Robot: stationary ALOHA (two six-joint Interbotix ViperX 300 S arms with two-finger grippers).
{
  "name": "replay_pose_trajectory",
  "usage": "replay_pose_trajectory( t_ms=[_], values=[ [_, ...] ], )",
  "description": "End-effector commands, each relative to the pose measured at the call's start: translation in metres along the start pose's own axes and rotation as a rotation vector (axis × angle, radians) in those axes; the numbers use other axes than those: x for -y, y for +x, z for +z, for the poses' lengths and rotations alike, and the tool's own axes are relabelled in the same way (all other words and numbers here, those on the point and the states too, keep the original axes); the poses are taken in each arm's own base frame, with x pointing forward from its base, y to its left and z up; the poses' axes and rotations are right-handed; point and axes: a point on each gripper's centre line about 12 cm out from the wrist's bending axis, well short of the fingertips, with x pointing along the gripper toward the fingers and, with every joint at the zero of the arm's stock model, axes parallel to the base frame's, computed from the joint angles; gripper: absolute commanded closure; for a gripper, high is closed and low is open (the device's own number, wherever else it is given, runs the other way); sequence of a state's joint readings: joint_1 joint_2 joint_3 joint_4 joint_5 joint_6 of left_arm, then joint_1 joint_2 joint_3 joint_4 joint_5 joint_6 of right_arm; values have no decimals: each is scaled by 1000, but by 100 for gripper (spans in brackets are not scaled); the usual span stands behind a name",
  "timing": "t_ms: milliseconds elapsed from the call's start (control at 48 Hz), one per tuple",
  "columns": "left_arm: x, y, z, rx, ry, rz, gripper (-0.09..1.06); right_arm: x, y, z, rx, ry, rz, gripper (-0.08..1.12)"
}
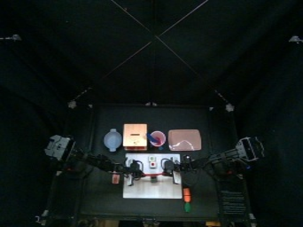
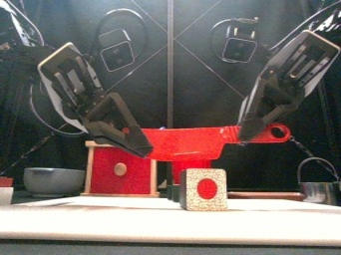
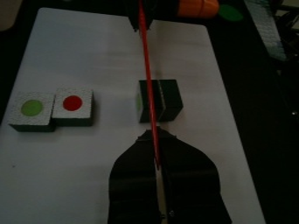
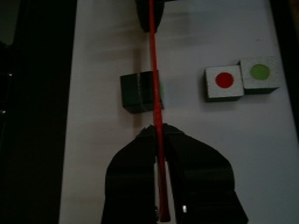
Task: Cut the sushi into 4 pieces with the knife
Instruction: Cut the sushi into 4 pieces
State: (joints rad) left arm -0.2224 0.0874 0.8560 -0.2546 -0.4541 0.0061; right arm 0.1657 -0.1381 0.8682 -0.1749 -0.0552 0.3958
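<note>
Sushi roll sits in parts on the white cutting board (image 3: 105, 52). A single dark green block (image 3: 160, 98) is at the centre of the left wrist frame. A pair of blocks (image 3: 52, 111) lies at centre left, well apart from it, with faces up showing a green dot and a red dot. In the front view the single block turns its red-dotted face to the camera. The red knife (image 2: 200, 142) hangs just above it without touching, its long axis level from frame left to frame right. The left hand (image 2: 138, 146) is clenched on one end and the right hand (image 2: 253, 132) on the other.
</note>
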Motion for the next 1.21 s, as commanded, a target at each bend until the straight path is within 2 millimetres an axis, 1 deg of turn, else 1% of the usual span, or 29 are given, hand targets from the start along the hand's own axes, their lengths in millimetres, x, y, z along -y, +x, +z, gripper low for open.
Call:
replay_pose_trajectory(
  t_ms=[21, 146, 583, 792, 958, 1062, 1208],
  values=[
    [7, 0, 28, 91, -10, -18, 80, -5, -4, 17, 53, -8, 14, 87],
    [10, 2, 26, 84, -6, -23, 80, -6, -1, 15, 45, -8, 17, 87],
    [3, 16, 8, 29, -5, 0, 80, -1, 9, 3, -2, -2, 2, 87],
    [2, 24, -1, 3, -1, 4, 80, -3, 16, -1, -21, -5, 2, 87],
    [4, 26, -5, -13, -9, 6, 80, -2, 21, -2, -32, -4, 0, 87],
    [2, 28, -11, -32, -14, 15, 80, -1, 25, -6, -47, -4, -3, 87],
    [-5, 37, -31, -90, -28, 43, 80, 3, 37, -19, -94, 10, -17, 87]
  ],
)
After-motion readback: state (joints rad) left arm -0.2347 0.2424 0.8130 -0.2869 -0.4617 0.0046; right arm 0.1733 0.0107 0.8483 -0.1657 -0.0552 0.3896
